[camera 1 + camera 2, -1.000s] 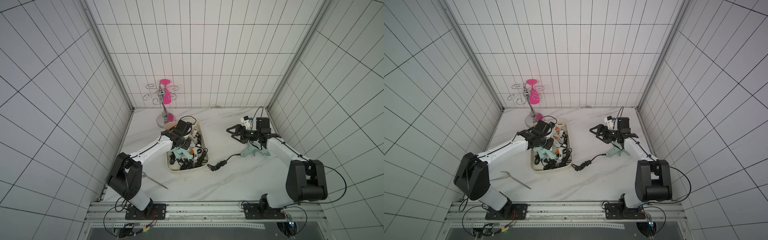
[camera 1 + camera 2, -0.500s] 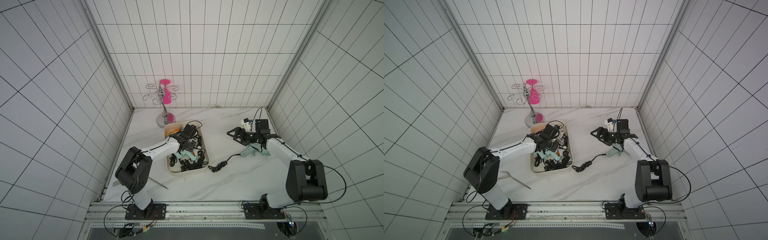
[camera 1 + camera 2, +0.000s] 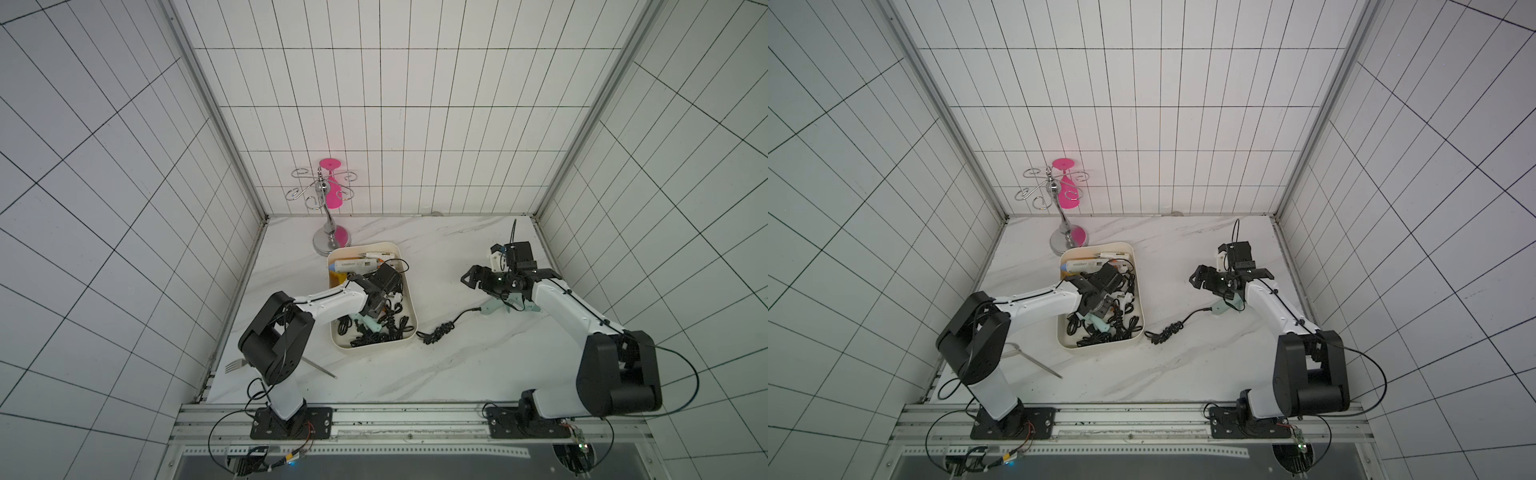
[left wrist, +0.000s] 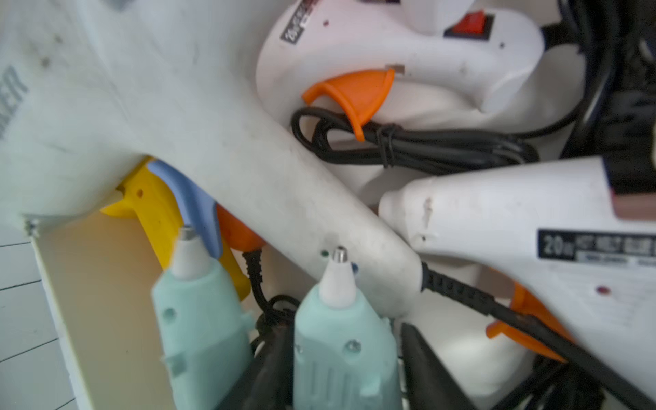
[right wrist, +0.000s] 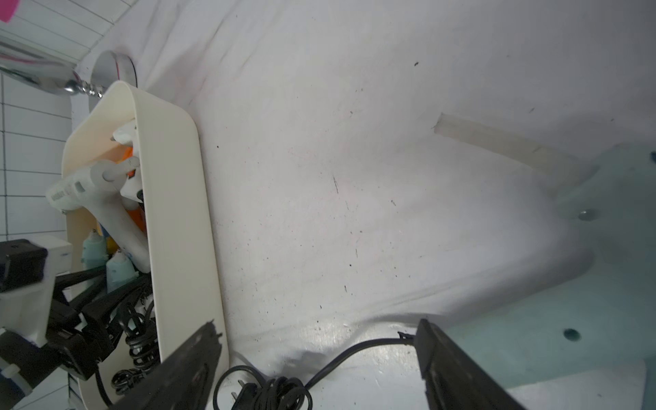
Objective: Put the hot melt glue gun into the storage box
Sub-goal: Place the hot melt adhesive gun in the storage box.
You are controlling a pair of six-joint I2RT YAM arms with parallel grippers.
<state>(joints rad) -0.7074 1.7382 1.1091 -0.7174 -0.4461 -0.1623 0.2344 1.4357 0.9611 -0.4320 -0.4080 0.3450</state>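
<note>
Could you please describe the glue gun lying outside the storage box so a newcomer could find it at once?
On the marble table, look beside the cream storage box, beneath the right gripper. There lies a mint-green glue gun, its black cord trailing to a bundle near the box. It is the only gun on the bare table; the other guns are inside the box.

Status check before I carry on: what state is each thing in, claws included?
storage box: upright, holding several glue guns and cords.
left claw: inside the box, open astride a mint glue gun.
right claw: open, empty, above the table.
loose mint glue gun: lying on the table outside the box, cord bundled.
pink glass: hanging upside down on the rack.
fork: lying flat on the table.
</note>
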